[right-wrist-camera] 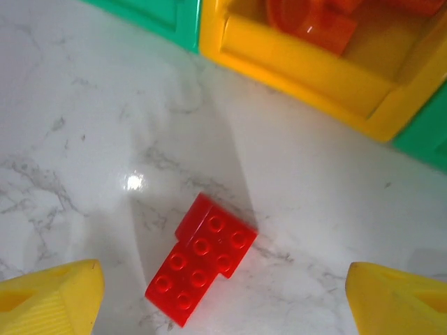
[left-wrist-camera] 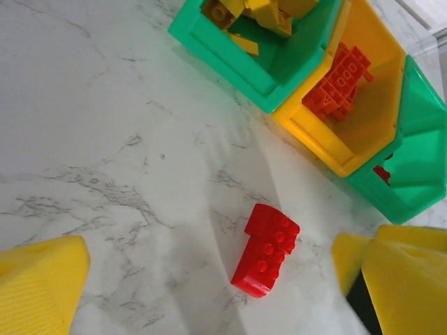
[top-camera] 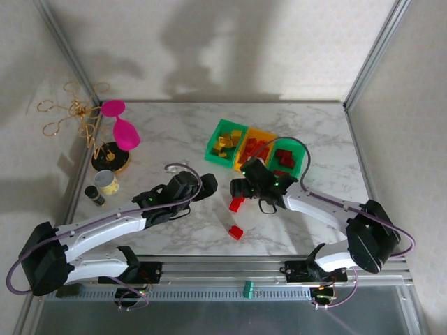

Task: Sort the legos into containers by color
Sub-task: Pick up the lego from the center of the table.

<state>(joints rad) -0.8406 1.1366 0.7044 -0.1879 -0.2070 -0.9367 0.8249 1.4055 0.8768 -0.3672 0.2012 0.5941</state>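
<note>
We judge the sorting nearly done: the bins [top-camera: 213, 146], at 1 o'clock on the table [top-camera: 160, 139], hold yellow, orange and red separately. A first red brick [top-camera: 237, 204] lies at their 7 o'clock, and a second red brick [top-camera: 236, 232] at its 6 o'clock. The right gripper [right-wrist-camera: 223, 300] hovers over the first, fingers wide and empty. The left gripper [left-wrist-camera: 209, 279] is likewise spread, holding nothing.

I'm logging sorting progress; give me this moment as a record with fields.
Left green plastic bin: yellow plastic bricks
Middle yellow-orange plastic bin: orange plastic bricks
Right green plastic bin: red plastic bricks
Loose on white marble table: red plastic brick nearer the bins; red plastic brick nearer the arm bases
Left pincer: open, empty
Right pincer: open, empty, over the brick nearer the bins
</note>
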